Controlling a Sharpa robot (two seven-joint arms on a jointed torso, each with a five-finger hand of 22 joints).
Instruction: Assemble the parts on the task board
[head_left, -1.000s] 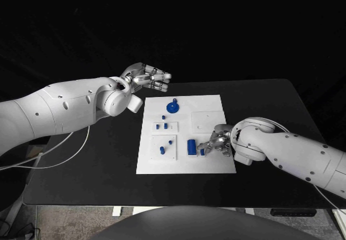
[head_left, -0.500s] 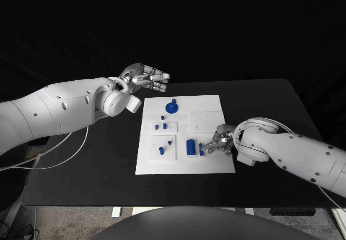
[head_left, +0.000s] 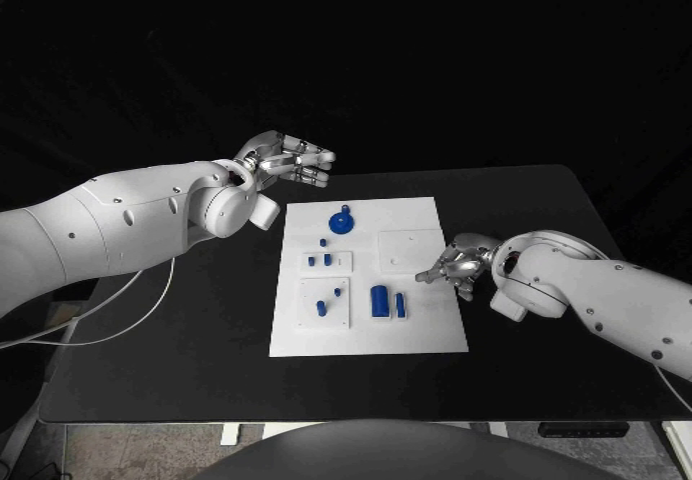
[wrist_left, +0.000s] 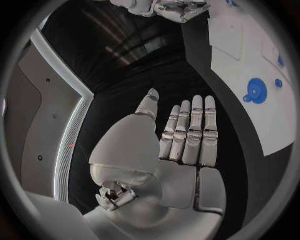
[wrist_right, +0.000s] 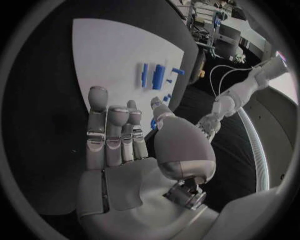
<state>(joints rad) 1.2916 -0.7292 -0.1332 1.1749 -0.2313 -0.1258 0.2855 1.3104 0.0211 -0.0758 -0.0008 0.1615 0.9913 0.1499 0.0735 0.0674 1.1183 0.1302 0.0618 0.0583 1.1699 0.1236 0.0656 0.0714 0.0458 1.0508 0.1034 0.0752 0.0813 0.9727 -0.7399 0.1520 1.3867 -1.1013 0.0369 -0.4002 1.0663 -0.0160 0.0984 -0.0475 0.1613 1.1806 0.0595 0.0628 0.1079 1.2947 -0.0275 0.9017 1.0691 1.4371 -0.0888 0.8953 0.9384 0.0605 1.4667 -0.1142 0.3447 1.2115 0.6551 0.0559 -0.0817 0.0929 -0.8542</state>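
Right robot hand (head_left: 450, 267) (empty) beside task board (head_left: 418, 330).

right hand (wrist_right: 134, 150) empty, above task board (wrist_right: 112, 55)

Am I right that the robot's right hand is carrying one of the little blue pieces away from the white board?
Not quite: the right hand holds nothing. The right wrist view shows its fingers bent and bare, and the blue pieces lie on the white board.

Two bulky white arms, left (head_left: 116, 225) trailing a pale cable (head_left: 123, 310), each ending in silver hands (head_left: 289, 158).
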